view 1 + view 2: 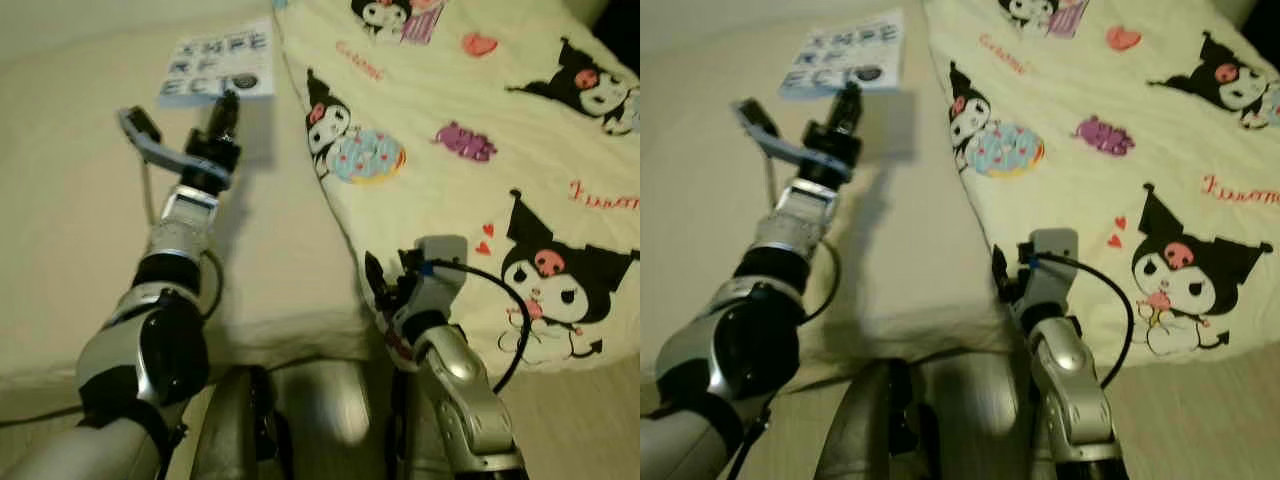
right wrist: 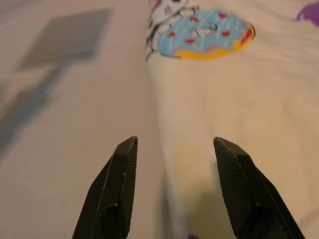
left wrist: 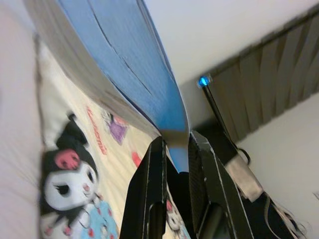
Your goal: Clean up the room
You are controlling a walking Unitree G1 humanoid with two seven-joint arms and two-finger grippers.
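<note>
The book (image 1: 219, 68) has a smooth blue paper cover with printed lettering; in the left wrist view its page edges read as matt grey-white paper. The blanket (image 1: 470, 150) is soft matt cloth, pale yellow, printed with cartoon figures and a doughnut. The sheet (image 1: 70, 220) beside it is plain matt cream fabric, lightly creased. Both arms are glossy silver metal. The right gripper (image 2: 174, 194) has matt black fingers with a fine woven texture.

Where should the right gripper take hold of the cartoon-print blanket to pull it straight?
Probably at the blanket's near-left corner edge, coming from the bare sheet side. That edge lies raised beside the sheet, directly ahead of the open right gripper. The left gripper is shut on the book.
</note>
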